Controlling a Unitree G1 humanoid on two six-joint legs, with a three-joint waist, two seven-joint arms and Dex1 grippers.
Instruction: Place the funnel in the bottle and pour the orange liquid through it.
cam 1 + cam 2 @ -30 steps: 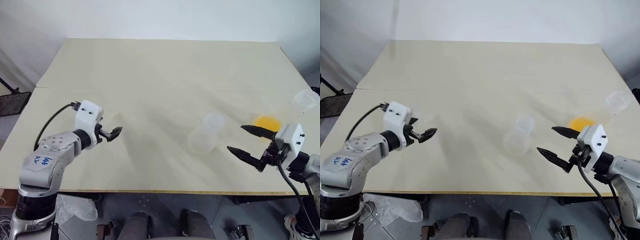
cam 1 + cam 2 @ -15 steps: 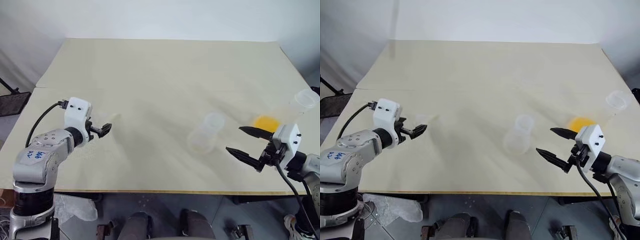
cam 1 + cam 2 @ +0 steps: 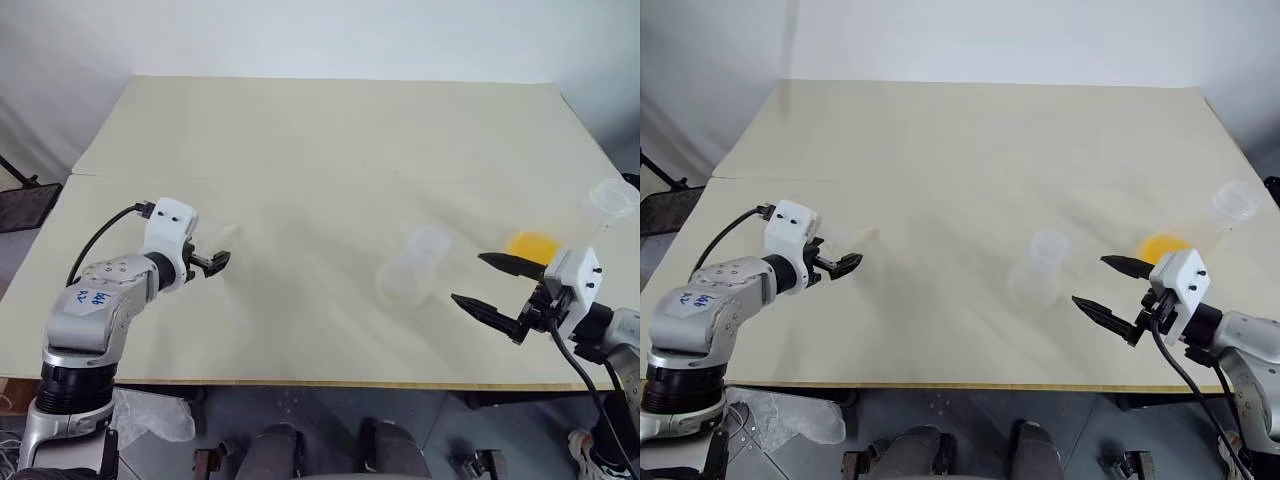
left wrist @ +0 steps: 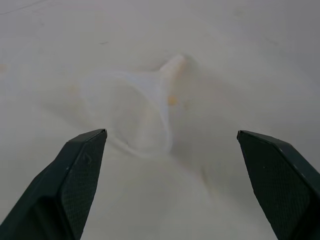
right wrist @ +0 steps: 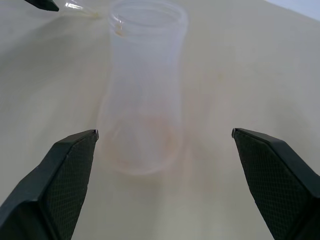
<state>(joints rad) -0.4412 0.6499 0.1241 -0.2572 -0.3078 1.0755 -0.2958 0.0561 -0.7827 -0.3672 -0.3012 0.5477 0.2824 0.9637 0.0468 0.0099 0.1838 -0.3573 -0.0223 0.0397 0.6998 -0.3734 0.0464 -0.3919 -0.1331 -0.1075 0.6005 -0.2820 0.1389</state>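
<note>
Clear plastic funnel (image 4: 135,107) lies on its side on the pale desk (image 3: 320,150), just ahead of the left gripper (image 3: 216,264), jaws apart, not touching. Bottle (image 3: 412,266) upright mid-desk. Right gripper (image 3: 492,283) spread wide facing it, empty. Orange liquid (image 3: 532,244) sits just beyond that gripper.

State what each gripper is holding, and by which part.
Nothing is held. The left gripper stands open before the funnel lying on the table; the right gripper stands open facing the bottle.
</note>
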